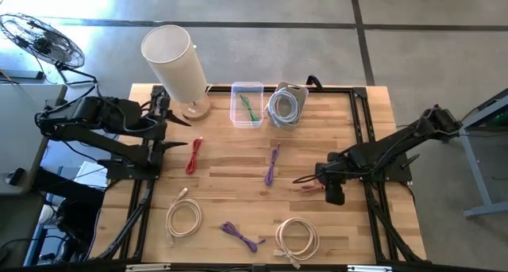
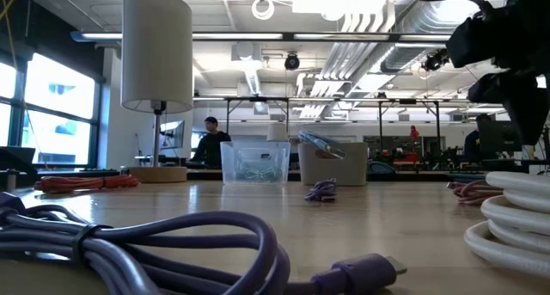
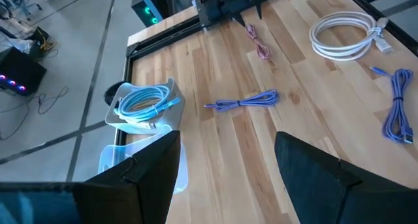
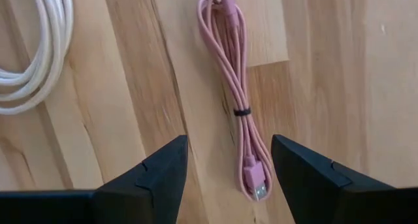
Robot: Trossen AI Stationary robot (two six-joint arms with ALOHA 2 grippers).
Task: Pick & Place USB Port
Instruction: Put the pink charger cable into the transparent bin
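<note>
The pink USB cable [image 4: 238,106] is a long bundle tied with a black band, lying flat on the wood near the table's right side [image 1: 309,188]. My right gripper [image 4: 228,178] hovers over it, open and pointing down. Its fingers stand on either side of the plug end without touching. In the high view this gripper [image 1: 332,190] is just right of the cable. My left gripper [image 3: 225,165] is open and waits by the table's left edge [image 1: 176,134], next to the lamp.
A clear bin [image 1: 247,104] with a green cable and a holder [image 1: 284,105] with a pale blue cable stand at the far edge, beside a lamp [image 1: 176,66]. Red [image 1: 194,155], purple [image 1: 271,163], cream [image 1: 183,218], purple [image 1: 240,235] and white [image 1: 296,238] cables lie about.
</note>
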